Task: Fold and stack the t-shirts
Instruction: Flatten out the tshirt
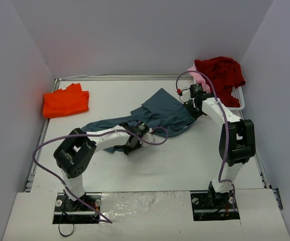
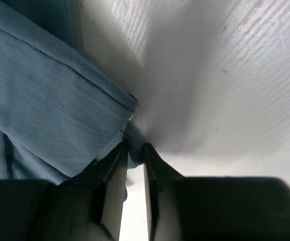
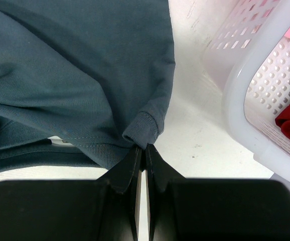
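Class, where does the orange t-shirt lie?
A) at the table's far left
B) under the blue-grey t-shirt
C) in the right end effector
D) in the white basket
A: the orange t-shirt lies on the table at far left, apart from the basket.

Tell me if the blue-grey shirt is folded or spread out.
Not folded: the blue-grey shirt lies rumpled and unevenly spread across the table, with the left gripper and right gripper each pinching an edge.

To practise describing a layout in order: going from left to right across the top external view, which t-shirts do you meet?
orange t-shirt → blue-grey t-shirt → dark red t-shirt
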### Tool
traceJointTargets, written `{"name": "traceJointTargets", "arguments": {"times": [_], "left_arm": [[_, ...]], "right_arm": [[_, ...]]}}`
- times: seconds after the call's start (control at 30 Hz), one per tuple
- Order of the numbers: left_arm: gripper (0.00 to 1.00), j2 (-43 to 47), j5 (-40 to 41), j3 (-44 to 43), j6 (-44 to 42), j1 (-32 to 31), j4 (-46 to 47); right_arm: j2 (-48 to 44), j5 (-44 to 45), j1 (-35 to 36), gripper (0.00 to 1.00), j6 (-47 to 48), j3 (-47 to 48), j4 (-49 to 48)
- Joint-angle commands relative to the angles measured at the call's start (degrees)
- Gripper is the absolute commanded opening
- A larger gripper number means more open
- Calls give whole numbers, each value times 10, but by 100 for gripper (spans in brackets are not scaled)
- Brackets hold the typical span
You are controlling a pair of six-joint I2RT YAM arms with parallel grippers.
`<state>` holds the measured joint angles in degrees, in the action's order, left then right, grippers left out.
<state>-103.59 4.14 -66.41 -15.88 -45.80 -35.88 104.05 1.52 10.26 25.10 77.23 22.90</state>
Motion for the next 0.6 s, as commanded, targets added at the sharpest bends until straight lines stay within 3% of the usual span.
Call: {"name": "traceJointTargets", "arguments": {"times": [0.0,0.1,0.37,0.57], "left_arm": [[17,-21,9,-6,1,5,17],[3,-15,14,-6,3,16,18],[2,131,2,-21,-1,76,-23],[2,242,-26,-108,-26,224,-88]], "right_arm": [[2,14,4,0,-5,-10,2],[0,14,4,0,-5,-10,1],[-9,15,3,0,-3,-7,1],[-31,11,3,0,-3,14,3]]}}
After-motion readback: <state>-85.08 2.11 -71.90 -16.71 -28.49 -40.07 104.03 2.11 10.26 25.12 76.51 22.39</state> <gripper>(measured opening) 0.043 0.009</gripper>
